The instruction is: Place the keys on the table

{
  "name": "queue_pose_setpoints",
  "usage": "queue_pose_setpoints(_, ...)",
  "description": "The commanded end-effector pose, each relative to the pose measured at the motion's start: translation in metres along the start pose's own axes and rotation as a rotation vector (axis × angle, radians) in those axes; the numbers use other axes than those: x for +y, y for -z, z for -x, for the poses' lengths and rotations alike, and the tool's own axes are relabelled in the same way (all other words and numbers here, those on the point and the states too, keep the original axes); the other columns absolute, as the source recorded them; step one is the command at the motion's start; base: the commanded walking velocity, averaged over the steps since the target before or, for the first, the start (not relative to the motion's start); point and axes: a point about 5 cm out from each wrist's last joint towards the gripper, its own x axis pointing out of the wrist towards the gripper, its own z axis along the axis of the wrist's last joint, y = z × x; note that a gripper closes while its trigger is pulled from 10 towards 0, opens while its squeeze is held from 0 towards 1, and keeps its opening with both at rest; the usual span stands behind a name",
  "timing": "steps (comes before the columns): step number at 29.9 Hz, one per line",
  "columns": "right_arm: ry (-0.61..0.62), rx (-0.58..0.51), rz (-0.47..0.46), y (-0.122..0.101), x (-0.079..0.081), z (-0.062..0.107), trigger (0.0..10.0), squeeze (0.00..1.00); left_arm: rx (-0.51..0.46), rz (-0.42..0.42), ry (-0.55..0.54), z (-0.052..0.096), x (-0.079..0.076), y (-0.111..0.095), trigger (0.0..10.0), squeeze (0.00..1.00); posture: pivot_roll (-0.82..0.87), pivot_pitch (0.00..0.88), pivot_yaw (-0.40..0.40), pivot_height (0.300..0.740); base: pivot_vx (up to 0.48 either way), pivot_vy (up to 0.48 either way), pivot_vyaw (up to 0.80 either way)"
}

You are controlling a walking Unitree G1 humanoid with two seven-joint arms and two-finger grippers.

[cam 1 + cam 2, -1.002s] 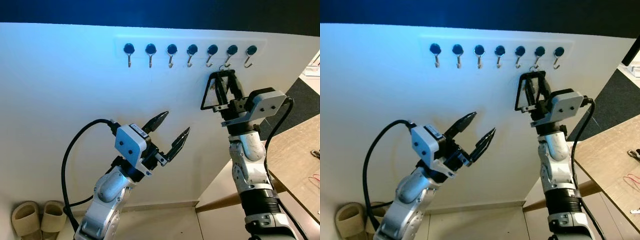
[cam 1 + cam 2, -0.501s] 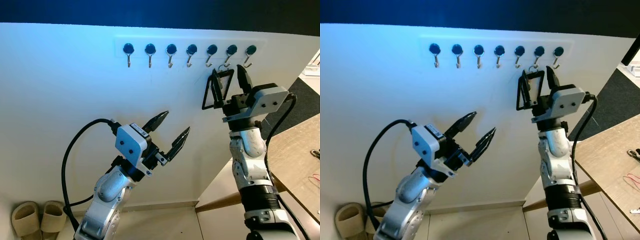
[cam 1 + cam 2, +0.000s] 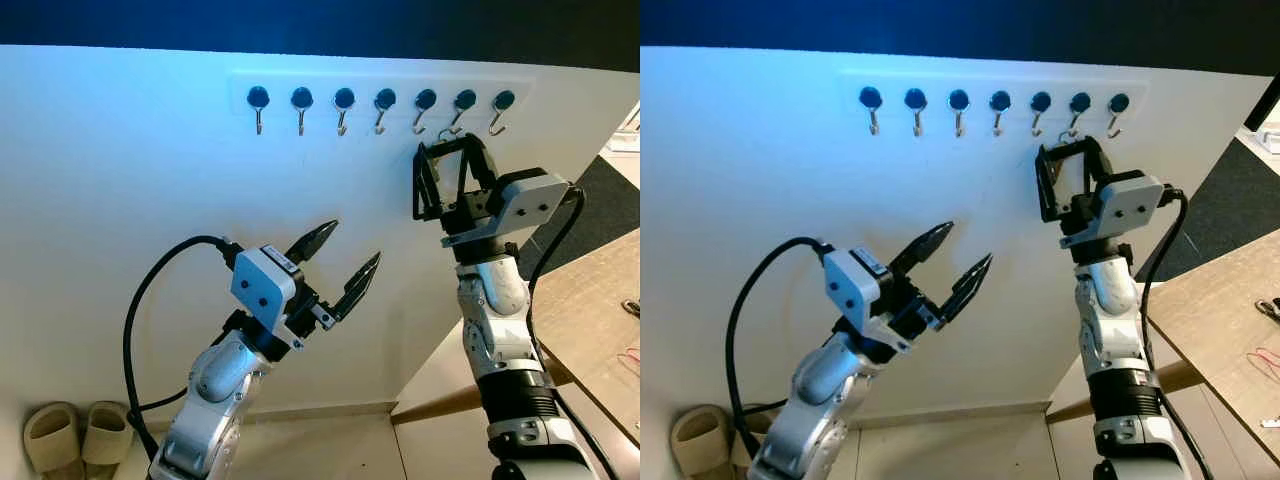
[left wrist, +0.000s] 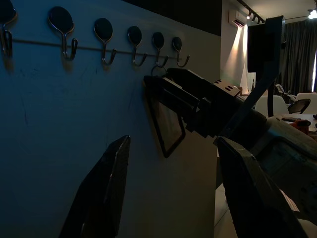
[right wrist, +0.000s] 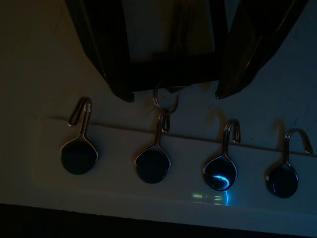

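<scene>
Reaching: we are holding our right hand (image 3: 447,180) up at the wall hooks (image 3: 381,104), its fingers (image 3: 424,182) closing around the keys (image 5: 166,69).
Keys: they are hanging by their ring (image 5: 165,100) from the sixth hook (image 3: 460,106), the dark tag sitting between our fingers.
Left hand (image 3: 340,262): we are holding it open, lower on the wall, well apart from the keys.
Counter (image 3: 590,310): it is standing to our right, below the hooks.

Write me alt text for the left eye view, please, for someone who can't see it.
The right gripper is raised to a white wall, its black fingers around a dark rectangular key tag hanging by a ring from one hook in a row of hooks. Lower down, the left gripper hovers open.
</scene>
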Motion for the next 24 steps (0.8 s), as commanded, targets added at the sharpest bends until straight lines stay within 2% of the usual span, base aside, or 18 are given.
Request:
queue_pose_setpoints(1,0.003,0.002,-0.008,0.0006,-0.0006,0.0038,6.4,0.00,0.006,-0.008,0.016,-0.0002,-0.0022,-0.0009,10.0,0.00,0.07,0.102,-0.069,0.740,0.000,0.000,0.00)
queue_pose_setpoints(5,-0.004,0.004,-0.014,0.0011,0.0007,0.0050,6.3,0.00,0.007,-0.008,0.019,-0.0003,-0.0027,-0.0008,10.0,0.00,0.07,0.101,-0.069,0.740,0.000,0.000,0.00)
queue_pose_setpoints(7,-0.006,0.005,-0.016,0.0015,0.0017,0.0058,5.9,0.00,0.007,-0.009,0.019,0.0000,-0.0030,-0.0008,10.0,0.00,0.08,0.096,-0.069,0.740,0.000,0.000,0.00)
queue_pose_setpoints(12,-0.009,0.004,-0.020,0.0014,0.0044,0.0067,7.1,0.00,0.007,-0.009,0.022,0.0001,-0.0036,-0.0008,10.0,0.00,0.08,0.094,-0.068,0.740,0.000,0.000,0.00)
queue_pose_setpoints(17,-0.011,0.004,-0.021,0.0014,0.0049,0.0066,7.3,0.00,0.008,-0.009,0.023,0.0000,-0.0037,-0.0008,10.0,0.00,0.08,0.094,-0.068,0.740,0.000,0.000,0.00)
queue_pose_setpoints(19,-0.012,0.005,-0.021,0.0014,0.0047,0.0064,5.5,0.00,0.009,-0.010,0.024,-0.0001,-0.0037,-0.0008,10.0,0.00,0.08,0.095,-0.069,0.740,0.000,0.000,0.00)
queue_pose_setpoints(20,-0.013,0.005,-0.021,0.0014,0.0046,0.0063,5.5,0.00,0.009,-0.011,0.024,-0.0002,-0.0037,-0.0008,10.0,0.00,0.08,0.094,-0.069,0.740,0.000,0.000,0.00)
queue_pose_setpoints(21,-0.013,0.005,-0.020,0.0014,0.0043,0.0062,4.3,0.00,0.010,-0.011,0.024,-0.0002,-0.0037,-0.0007,10.0,0.00,0.08,0.094,-0.069,0.740,0.000,0.000,0.00)
queue_pose_setpoints(23,-0.013,0.005,-0.019,0.0014,0.0041,0.0061,4.3,0.00,0.010,-0.011,0.023,-0.0003,-0.0036,-0.0007,10.0,0.00,0.08,0.094,-0.069,0.740,0.000,0.000,0.00)
queue_pose_setpoints(24,-0.013,0.004,-0.018,0.0012,0.0038,0.0058,3.8,0.00,0.010,-0.011,0.022,-0.0003,-0.0036,-0.0007,10.0,0.00,0.08,0.094,-0.070,0.740,0.000,0.000,0.00)
